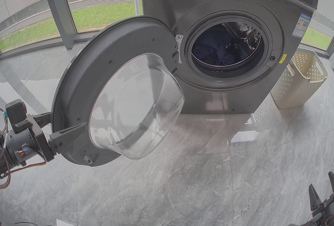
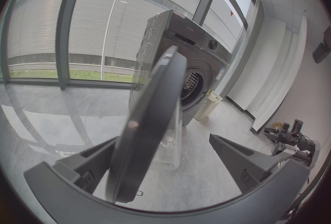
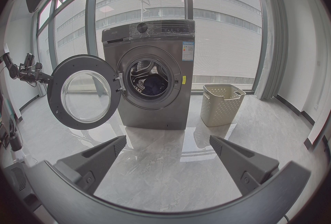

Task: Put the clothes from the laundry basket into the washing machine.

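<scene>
The grey washing machine (image 1: 229,4) stands with its round door (image 1: 104,63) swung wide to the left, the clear glass bowl (image 1: 135,108) facing me. Dark blue clothes (image 1: 215,51) lie inside the drum, and the same clothes (image 3: 153,85) show in the right wrist view. A cream laundry basket (image 1: 301,78) sits on the floor right of the machine; no clothes show above its rim. My left gripper (image 1: 66,122) is open at the door's outer edge, and the door rim (image 2: 148,124) stands between its fingers. My right gripper (image 3: 166,139) is open and holds nothing, low at the front right, well back from the machine.
Glossy grey marble floor (image 1: 208,167) spreads wide in front of the machine. Tall windows with metal frames (image 1: 57,0) run behind and to the left. The open door reaches far out over the floor on the left side.
</scene>
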`<state>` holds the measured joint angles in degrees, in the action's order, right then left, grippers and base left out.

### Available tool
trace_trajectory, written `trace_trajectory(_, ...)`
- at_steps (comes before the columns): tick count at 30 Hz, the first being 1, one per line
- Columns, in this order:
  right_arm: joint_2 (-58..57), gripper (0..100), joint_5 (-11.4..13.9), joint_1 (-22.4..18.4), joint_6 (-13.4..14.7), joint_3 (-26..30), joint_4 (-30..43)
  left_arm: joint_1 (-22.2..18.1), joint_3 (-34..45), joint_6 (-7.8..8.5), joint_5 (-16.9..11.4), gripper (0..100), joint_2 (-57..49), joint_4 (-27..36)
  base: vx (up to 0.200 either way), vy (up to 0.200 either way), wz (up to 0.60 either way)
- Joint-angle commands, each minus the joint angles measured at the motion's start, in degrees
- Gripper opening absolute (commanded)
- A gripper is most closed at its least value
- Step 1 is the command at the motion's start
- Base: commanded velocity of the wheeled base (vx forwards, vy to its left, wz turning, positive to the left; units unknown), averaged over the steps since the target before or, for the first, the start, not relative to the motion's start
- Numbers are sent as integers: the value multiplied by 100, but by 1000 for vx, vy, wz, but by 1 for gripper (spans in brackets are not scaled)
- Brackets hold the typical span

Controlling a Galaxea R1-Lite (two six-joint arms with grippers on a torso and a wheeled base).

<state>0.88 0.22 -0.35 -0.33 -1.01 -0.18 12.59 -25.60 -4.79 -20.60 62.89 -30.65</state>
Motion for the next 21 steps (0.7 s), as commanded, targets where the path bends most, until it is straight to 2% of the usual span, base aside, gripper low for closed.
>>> trace_trajectory(1,-35,100,4,0,-11,101,-8,542,90,-48,-67,100,-181,15,0,0,0)
trace_trajectory(3,-35,100,4,0,-11,101,-8,850,117,-110,-67,100,-357,41,0,0,0)
trace_trajectory(5,-35,100,4,0,-11,101,-8,876,117,-119,-67,100,-365,41,0,0,0)
trace_trajectory(6,-35,100,4,0,-11,101,-8,1228,117,-338,-32,100,-585,94,0,0,0)
trace_trajectory(7,-35,100,4,0,-11,101,-8,1360,125,-435,12,100,-690,129,0,0,0)
trace_trajectory(11,-35,100,4,0,-11,101,-8,1290,143,-461,83,100,-761,235,0,0,0)
trace_trajectory(14,-35,100,4,0,-11,101,-8,1052,108,-461,285,100,-743,199,0,0,0)
trace_trajectory(15,-35,100,4,0,-11,101,-8,771,64,-453,381,100,-726,138,0,0,0)
trace_trajectory(17,-35,100,4,0,-11,101,-8,375,-85,-488,381,100,-726,103,0,0,0)
trace_trajectory(19,-35,100,4,0,-11,101,-8,226,-156,-496,381,100,-726,94,0,0,0)
trace_trajectory(20,-35,100,4,0,-2,101,-8,-99,-261,-593,381,100,-726,24,0,0,0)
trace_trajectory(21,-35,100,4,0,-2,101,-8,-222,-314,-655,381,100,-717,-20,0,0,0)
